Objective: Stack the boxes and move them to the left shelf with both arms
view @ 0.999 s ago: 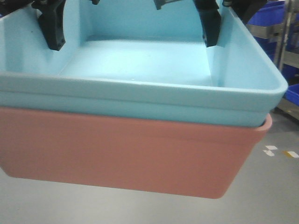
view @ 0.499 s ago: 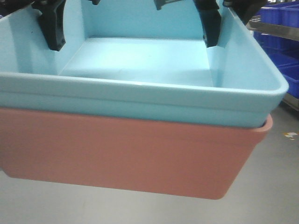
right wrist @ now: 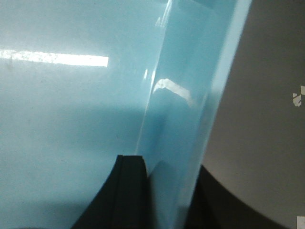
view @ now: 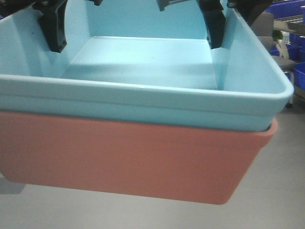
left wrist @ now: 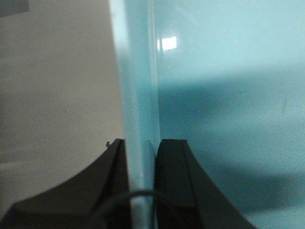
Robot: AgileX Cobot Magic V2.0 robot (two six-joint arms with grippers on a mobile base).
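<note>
Pinching light-blue box walls, both jaws; pink box beneath; dark-blue bins at right.

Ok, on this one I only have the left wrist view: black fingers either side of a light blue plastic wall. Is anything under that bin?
Observer: Yes. The light blue rectangular plastic bin sits nested in a salmon pink plastic bin of like size.
Operator: And the other arm?
Observer: The right gripper clamps the opposite wall, one black finger on each side.
Operator: Is the stack set down?
Observer: Seemingly not: only grey floor shows below the pink bin.
</note>
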